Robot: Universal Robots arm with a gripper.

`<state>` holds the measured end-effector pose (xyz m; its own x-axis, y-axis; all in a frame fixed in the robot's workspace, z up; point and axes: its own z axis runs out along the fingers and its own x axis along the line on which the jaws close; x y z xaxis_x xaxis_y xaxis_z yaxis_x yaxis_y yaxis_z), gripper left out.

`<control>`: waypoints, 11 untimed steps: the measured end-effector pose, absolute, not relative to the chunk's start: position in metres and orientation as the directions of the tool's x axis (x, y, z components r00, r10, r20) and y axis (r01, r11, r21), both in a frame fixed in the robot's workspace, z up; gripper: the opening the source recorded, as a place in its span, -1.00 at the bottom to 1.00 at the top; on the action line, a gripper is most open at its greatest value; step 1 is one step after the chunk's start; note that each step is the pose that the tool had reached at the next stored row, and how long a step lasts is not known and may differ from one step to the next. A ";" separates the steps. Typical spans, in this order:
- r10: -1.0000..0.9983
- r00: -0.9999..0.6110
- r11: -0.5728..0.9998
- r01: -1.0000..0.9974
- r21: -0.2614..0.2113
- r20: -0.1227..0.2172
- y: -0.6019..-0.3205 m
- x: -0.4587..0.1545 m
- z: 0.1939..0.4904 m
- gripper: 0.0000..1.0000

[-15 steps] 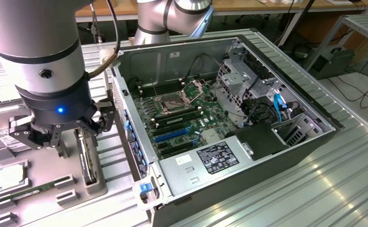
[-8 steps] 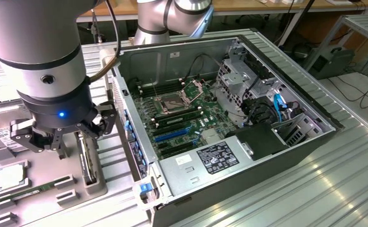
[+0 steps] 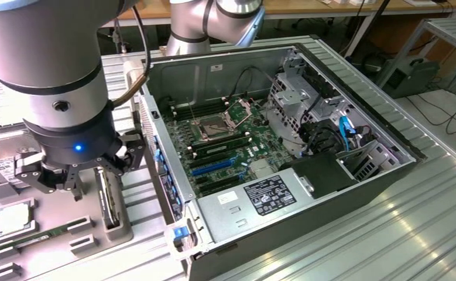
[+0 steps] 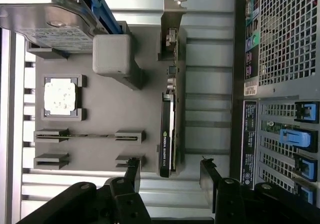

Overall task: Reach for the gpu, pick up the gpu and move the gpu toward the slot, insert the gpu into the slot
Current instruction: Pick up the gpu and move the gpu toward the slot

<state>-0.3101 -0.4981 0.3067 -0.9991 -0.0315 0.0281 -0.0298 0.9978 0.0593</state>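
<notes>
Black two-fingered pincer [image 4: 170,165], jaws spread wide and empty, hanging above the thin dark gpu card with silver end bracket [image 4: 166,134], which stands on edge in a grey holder tray [image 4: 100,114], well apart from the long blue slot [image 3: 212,167] of the green motherboard [image 3: 251,137].

Arm [image 3: 56,76] near-vertical, tool [image 4: 169,163] downward, jaws seemingly wide apart.

We look down at a slant from high above the open computer case [image 3: 212,73], some way off, with the arm [image 3: 56,88] close before us beside the case. From the wrist we look straight down, near, on the grey tray [image 4: 100,103] next to the case. Both views share this tray, the gpu [image 4: 167,134] in it and the case's side.
</notes>
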 end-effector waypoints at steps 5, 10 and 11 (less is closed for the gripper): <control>-0.031 -0.999 0.998 -0.030 0.059 0.028 -0.478 -0.310 0.283 0.20; 0.011 -1.000 0.998 0.013 0.058 0.026 -0.461 -0.314 0.225 0.18; -0.009 -1.000 0.998 -0.007 0.058 0.026 -0.461 -0.313 0.224 0.00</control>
